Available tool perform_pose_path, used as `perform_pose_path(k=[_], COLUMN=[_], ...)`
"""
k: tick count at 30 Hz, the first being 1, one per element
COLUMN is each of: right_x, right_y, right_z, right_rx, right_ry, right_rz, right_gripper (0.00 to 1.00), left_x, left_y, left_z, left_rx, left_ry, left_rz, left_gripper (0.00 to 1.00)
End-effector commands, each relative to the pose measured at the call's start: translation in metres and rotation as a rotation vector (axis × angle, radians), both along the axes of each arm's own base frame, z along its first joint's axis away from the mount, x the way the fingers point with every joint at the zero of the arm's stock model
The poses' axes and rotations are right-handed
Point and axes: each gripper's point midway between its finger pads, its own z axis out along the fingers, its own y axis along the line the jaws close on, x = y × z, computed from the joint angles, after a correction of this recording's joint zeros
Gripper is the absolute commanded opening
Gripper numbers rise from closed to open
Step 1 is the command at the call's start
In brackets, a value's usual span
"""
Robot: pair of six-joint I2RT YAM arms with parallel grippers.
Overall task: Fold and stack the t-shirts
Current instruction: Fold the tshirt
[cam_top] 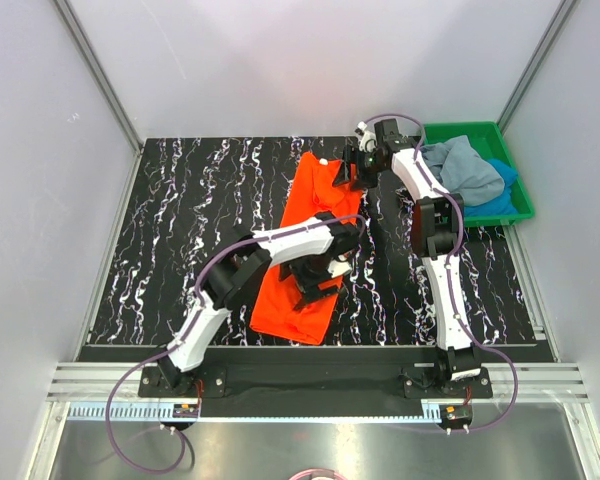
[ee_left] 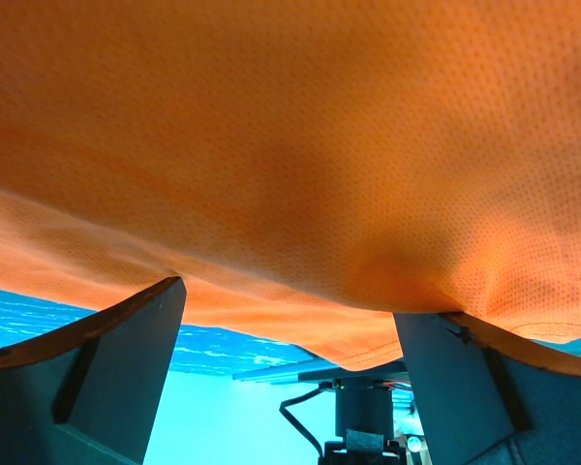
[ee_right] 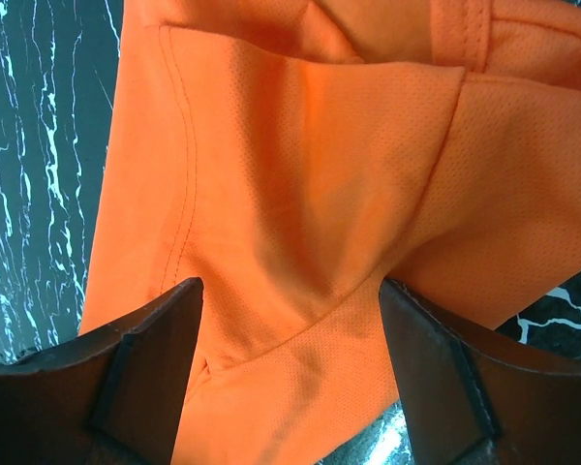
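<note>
The bright orange t-shirt (cam_top: 298,312) lies folded into a long strip down the middle of the table. My left gripper (cam_top: 322,268) sits low at the strip's middle, open. In the left wrist view its fingers (ee_left: 126,339) stand wide apart, with the orange t-shirt (ee_left: 290,145) draped over and between them. My right gripper (cam_top: 351,170) is open at the strip's far end. In the right wrist view it (ee_right: 290,286) hovers over the orange t-shirt (ee_right: 300,145), a fold seam running between its fingers. The grey-blue t-shirt (cam_top: 467,170) and bright blue t-shirt (cam_top: 502,200) lie crumpled in the tray.
A green plastic tray (cam_top: 470,127) stands at the back right corner of the black marbled table (cam_top: 180,230). Grey walls close in the left, far and right sides. The arm bases are at the near edge.
</note>
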Motion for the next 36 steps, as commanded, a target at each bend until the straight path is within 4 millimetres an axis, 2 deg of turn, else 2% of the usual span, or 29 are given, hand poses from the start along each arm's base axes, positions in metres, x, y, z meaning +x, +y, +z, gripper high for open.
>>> perform_pose_path(k=[1,4,7,10,11,19,23,28,30,33,36], right_x=[0.016,0.022,0.025,0.023,0.023,0.005,-0.003,-0.013,-0.015,-0.015,-0.012], right_y=[0.004,-0.006,-0.025,-0.039,-0.046,-0.06,-0.061,-0.058,-0.057,-0.057,-0.055], right_z=[0.022,0.038,0.068,0.081,0.094,0.103,0.083,0.04,0.031,0.012,0.003], right_rx=[-0.016,-0.044,-0.045,-0.064,-0.065,-0.102,-0.12,-0.109,-0.108,-0.108,-0.103], right_ry=[-0.118,-0.159,-0.19,-0.195,-0.21,-0.185,-0.132,-0.022,0.001,0.031,0.041], right_rz=[0.026,0.006,-0.042,-0.073,-0.087,-0.113,-0.102,-0.087,-0.089,-0.086,-0.082], right_gripper=[0.82,0.83,0.83,0.83,0.83,0.83,0.83,0.83,0.83,0.84,0.84], left_x=[0.017,0.024,0.03,0.033,0.034,0.033,0.034,0.035,0.034,0.034,0.033], left_y=[-0.02,-0.029,-0.04,-0.048,-0.052,-0.058,-0.059,-0.064,-0.064,-0.065,-0.067], left_z=[-0.007,-0.012,-0.015,-0.016,-0.016,-0.011,-0.003,0.018,0.021,0.021,0.015], left_rx=[-0.057,-0.067,-0.084,-0.105,-0.116,-0.142,-0.157,-0.208,-0.216,-0.219,-0.21], left_ry=[-0.047,-0.05,-0.047,-0.045,-0.046,-0.044,-0.056,-0.075,-0.078,-0.076,-0.068], left_rz=[0.003,-0.001,0.0,0.004,0.005,0.011,0.009,0.006,0.007,0.002,0.001], left_gripper=[0.94,0.94,0.94,0.94,0.94,0.94,0.94,0.94,0.94,0.94,0.94])
